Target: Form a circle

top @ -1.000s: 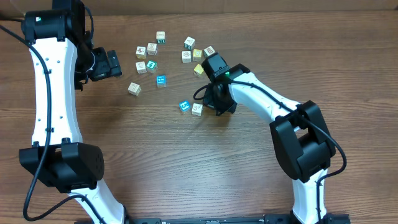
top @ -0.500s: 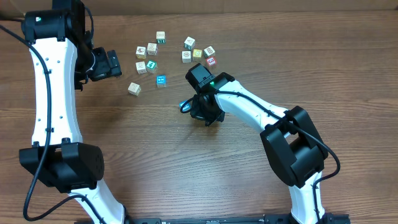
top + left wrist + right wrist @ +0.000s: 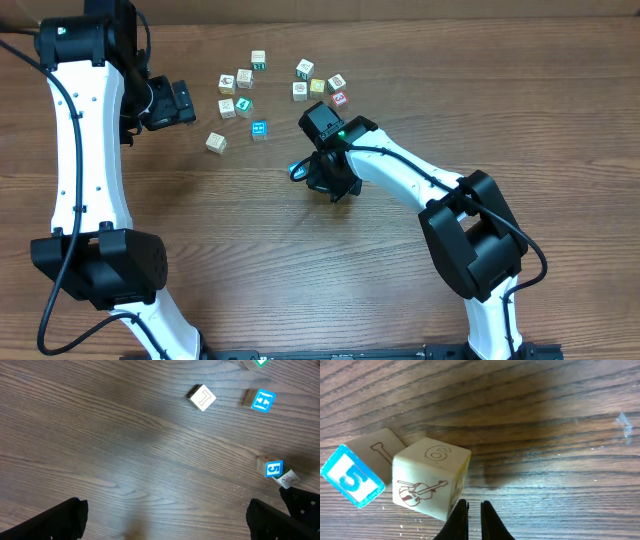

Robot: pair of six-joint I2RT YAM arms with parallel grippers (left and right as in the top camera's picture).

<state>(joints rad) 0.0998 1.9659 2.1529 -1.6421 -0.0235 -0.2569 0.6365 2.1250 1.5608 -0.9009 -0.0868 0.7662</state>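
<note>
One blue cube (image 3: 296, 170) lies by the right claw (image 3: 320, 181) mid-table (image 3: 250, 260) from overhead. Other cubes (image 3: 305, 69) lie scattered farther off, so the circle is barely begun. Left claw (image 3: 188, 100) gapes, empty. Left wrist: grained matte wood. Right wrist: shut fingers (image 3: 460, 525) hold nothing, beside a cream, square-edged cube (image 3: 431, 477) touching the blue.

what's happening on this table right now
The right gripper, shut and empty, sits low beside a cream cube right next to a blue 5 cube, probably nudging them. The left gripper hangs open off to the side, holding nothing. The other cubes lie scattered; no ring is formed yet.
</note>
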